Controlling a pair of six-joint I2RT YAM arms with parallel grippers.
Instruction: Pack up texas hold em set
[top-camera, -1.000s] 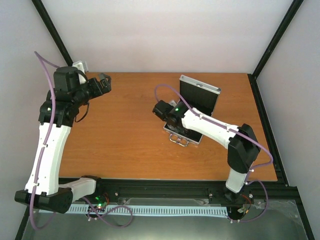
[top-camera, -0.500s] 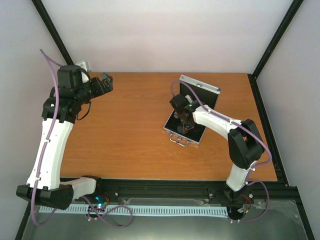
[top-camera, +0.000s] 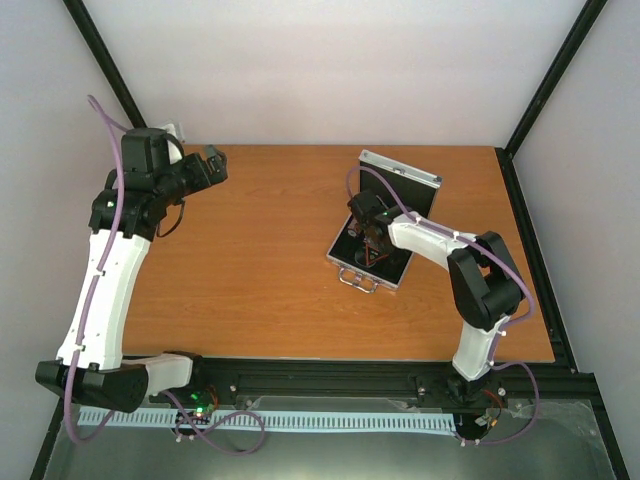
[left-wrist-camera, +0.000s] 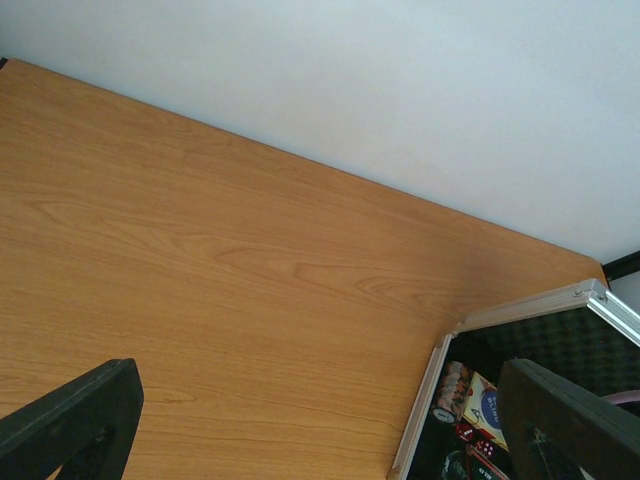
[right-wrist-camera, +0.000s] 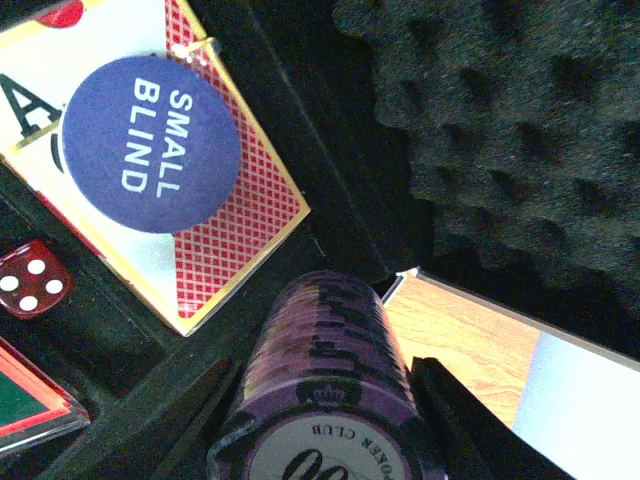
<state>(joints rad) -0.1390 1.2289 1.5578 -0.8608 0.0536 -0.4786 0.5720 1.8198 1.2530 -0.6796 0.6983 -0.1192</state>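
The right gripper (top-camera: 367, 243) is clamped on a stack of round purple poker chips (right-wrist-camera: 325, 350), low inside the open silver aluminium case (top-camera: 405, 190) at the table's right. The hard, loose discs would likely slide apart, so a mid-stack side hold seems best. The left gripper (top-camera: 213, 162) gapes empty, far left.

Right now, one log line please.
left gripper open, away from case | right gripper shut on purple chip stack inside case | case open
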